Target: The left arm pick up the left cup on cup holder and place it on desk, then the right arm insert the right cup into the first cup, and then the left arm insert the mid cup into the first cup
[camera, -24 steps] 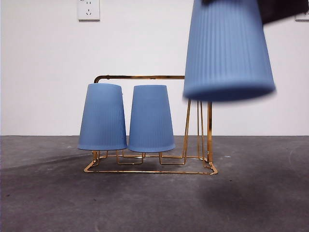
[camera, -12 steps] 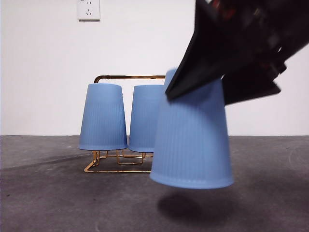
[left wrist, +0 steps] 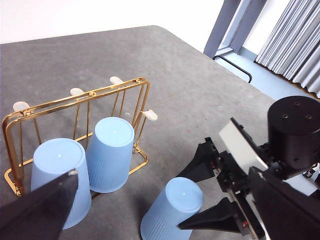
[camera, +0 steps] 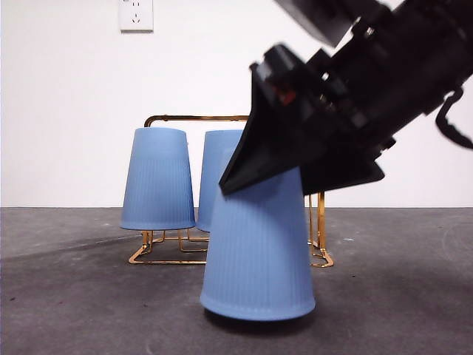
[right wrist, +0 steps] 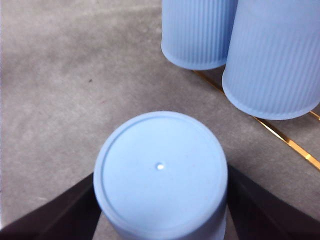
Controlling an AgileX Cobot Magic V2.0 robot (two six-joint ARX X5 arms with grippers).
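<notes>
Surroundings: a white wall socket (camera: 136, 15) sits high on the pale wall behind the desk (camera: 89, 310); the left wrist view alone shows a grey door frame (left wrist: 226, 30) and striped curtains (left wrist: 295, 45) beyond the desk edge.
In the way: in the front view the dark arm and the near cup (camera: 257, 248) cover the right part of the cup holder (camera: 319, 222) and much of the middle cup (camera: 218, 177).
Cup holder: gold wire rack on the desk, with two blue cups upside down on it, the end cup (camera: 157, 179) and the middle cup side by side; bare white-tipped prongs (left wrist: 148, 115) show in the left wrist view.
Near cup: upside down, rim just above the desk in front of the rack, apart from the other two cups.
Right gripper (right wrist: 160, 205): jaws set to either side of the near cup's upper body, close against it as far as the right wrist view shows; they hold the cup up.
Left gripper (left wrist: 45, 210): raised above and beside the rack, both dark jaws visible, wide apart, and it touches nothing visible.
Only in the front view: the near cup's rim hangs just above the desk.
In both wrist views: the near cup's flat base, seen from above.
</notes>
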